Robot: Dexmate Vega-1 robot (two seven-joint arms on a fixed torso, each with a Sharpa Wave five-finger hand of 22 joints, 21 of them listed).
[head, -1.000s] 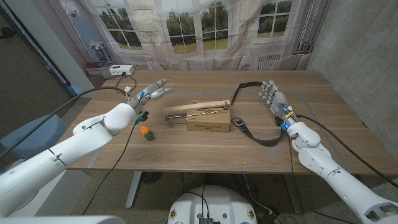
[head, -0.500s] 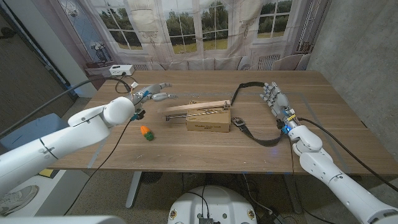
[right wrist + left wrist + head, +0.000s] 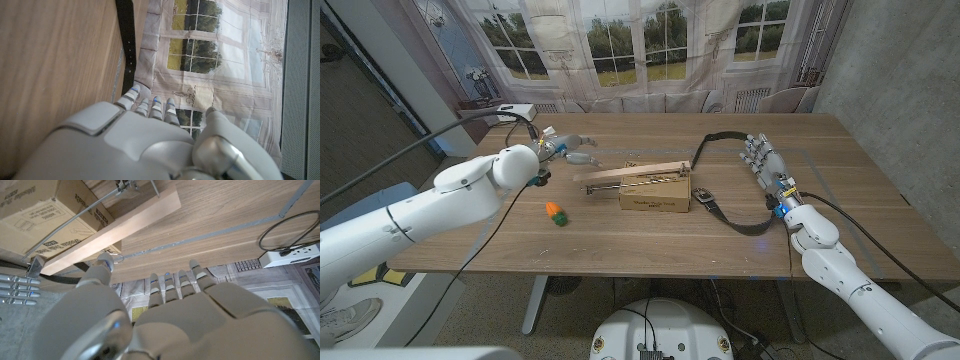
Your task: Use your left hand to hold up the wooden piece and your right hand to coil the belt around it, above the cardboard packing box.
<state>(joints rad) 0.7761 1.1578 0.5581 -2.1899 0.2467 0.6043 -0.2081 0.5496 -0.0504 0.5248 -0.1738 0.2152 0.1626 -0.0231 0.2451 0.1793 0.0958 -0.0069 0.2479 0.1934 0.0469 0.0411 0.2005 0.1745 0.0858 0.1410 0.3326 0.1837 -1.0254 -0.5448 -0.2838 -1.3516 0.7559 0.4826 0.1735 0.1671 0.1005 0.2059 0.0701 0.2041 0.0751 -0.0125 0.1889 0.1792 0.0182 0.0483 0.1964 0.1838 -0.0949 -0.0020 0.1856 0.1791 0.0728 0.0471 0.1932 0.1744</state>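
The wooden piece (image 3: 632, 174) lies across the cardboard packing box (image 3: 655, 196) for lifting, left hand (image 3: 568, 149) spread at its nine o'clock, right hand (image 3: 758, 156) seemingly spread beside the belt (image 3: 725, 212)

Table (image 3: 840, 200): box (image 3: 655, 197), belt (image 3: 735, 222), perhaps toy (image 3: 555, 213).
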